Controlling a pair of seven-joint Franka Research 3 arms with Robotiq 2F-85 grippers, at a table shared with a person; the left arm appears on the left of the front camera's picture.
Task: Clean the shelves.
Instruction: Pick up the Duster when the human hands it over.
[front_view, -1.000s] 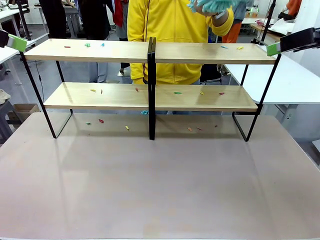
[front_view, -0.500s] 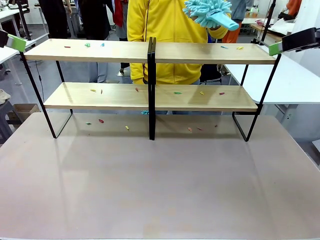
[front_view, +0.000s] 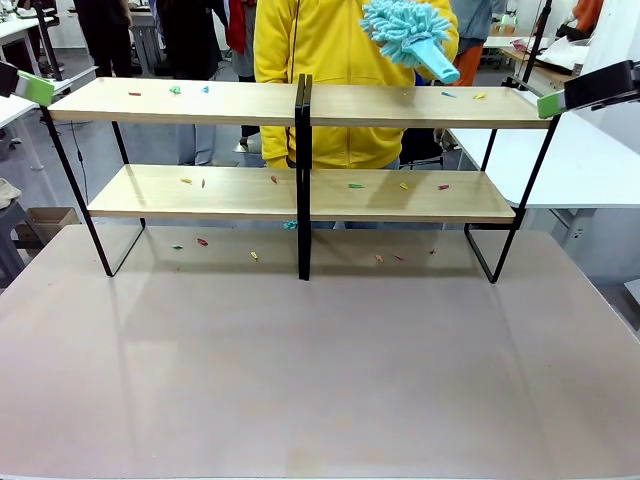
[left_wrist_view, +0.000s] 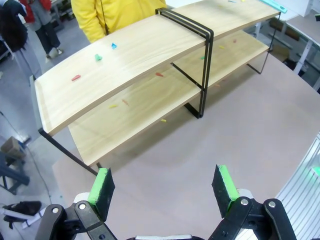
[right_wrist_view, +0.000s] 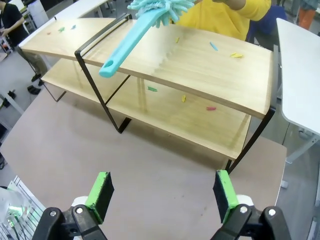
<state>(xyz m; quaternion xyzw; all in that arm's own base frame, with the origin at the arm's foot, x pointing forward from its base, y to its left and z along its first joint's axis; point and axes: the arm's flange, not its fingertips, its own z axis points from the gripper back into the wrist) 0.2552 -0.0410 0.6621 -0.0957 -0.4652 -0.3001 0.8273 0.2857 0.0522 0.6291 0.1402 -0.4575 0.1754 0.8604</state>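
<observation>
Looking across from the robot's side, I see the shelves (front_view: 400, 105) standing on the far half of the tabletop (front_view: 320, 380). Their two boards run left to right, and small coloured scraps (front_view: 355, 185) dot both tiers and the tabletop beneath. Behind them a person (front_view: 330, 60) in a yellow top holds a teal duster (front_view: 405, 30) above the upper board, right of the centre post (front_view: 304, 170). Its fluffy head is uppermost and its handle slants down toward the robot's right side. The holding hand is hidden behind the head.

From the left wrist, the left gripper (left_wrist_view: 162, 182) hovers over the tabletop short of the rack's left end. Its fingers (left_wrist_view: 102, 186) are spread wide with nothing between them. The boards stretch away from it toward the far end.

From the right wrist, the right gripper (right_wrist_view: 161, 192) is likewise released and empty, above the tabletop before the rack's right half. The duster's handle hangs ahead and higher, over the upper board, its free end pointing back toward these fingers. The right arm looks much the nearer. If the duster is being offered, I'd expect that arm to reach forward and up and close across the handle's long axis.
</observation>
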